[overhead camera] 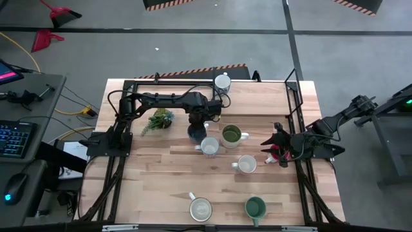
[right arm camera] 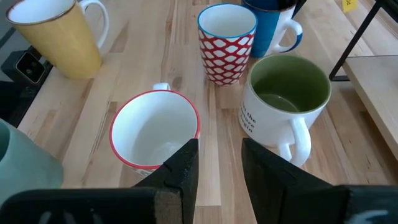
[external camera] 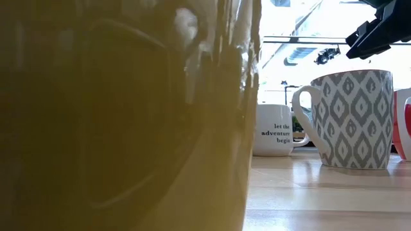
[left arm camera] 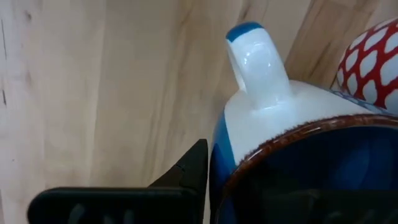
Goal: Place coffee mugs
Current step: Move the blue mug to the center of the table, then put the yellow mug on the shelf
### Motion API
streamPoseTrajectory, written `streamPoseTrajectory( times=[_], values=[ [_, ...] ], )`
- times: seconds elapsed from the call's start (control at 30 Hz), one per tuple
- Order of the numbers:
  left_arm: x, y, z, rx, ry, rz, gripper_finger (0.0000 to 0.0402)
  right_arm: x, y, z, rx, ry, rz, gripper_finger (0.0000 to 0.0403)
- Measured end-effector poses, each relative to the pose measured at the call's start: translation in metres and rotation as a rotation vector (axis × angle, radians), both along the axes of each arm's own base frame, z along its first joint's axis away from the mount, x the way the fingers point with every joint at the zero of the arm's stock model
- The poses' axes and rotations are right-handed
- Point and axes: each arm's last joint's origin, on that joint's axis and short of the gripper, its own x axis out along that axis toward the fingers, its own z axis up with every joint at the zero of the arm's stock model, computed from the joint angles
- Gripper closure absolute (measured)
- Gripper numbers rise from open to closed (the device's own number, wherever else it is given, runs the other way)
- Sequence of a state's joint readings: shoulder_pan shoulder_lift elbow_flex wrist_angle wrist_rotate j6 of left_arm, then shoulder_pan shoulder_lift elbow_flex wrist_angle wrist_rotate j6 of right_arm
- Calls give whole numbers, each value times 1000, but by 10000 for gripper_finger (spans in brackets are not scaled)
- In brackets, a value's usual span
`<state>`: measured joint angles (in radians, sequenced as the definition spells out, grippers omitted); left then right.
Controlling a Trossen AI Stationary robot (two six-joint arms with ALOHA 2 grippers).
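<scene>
Eight coffee mugs (overhead camera: 247,164) stand scattered over the wooden surface (overhead camera: 154,180), the blue mug (left arm camera: 280,124) near its middle, just beside a red-and-white patterned mug (right arm camera: 225,46). One dark finger of the left claw (overhead camera: 197,126) lies against the blue mug's outer wall, though whether that claw grips the rim I cannot tell. Right claw (right arm camera: 217,168) hangs with fingers parted and empty above a red-rimmed mug (right arm camera: 155,130) near the surface's right edge.

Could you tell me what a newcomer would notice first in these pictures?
Probably the cluster of mugs mid-table, where the left gripper sits at the blue mug. Next, the right gripper at the table's right edge, open over a red-rimmed mug.
</scene>
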<state>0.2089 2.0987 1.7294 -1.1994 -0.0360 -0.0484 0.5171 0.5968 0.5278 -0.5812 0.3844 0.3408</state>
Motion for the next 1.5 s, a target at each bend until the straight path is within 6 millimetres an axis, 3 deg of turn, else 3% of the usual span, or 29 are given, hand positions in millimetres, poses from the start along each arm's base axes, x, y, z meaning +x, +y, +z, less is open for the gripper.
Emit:
streamPoseTrajectory(
  times=[0.47, 0.7, 1.2, 1.5],
  values=[
    [-6, 7, 0, -10, 37, 32, 305, 0, 0, 0, 5, 1, 2, 299],
    [-11, 6, 13, -8, 27, 30, 289, 0, 0, 0, 12, 11, 16, 299],
    [-40, -4, 86, 36, -168, 4, 288, 0, 1, 1, 20, -4, 16, 299],
    [-90, -45, 143, 41, -193, -177, 288, 1, 1, 2, 65, -12, -11, 299]
  ],
)
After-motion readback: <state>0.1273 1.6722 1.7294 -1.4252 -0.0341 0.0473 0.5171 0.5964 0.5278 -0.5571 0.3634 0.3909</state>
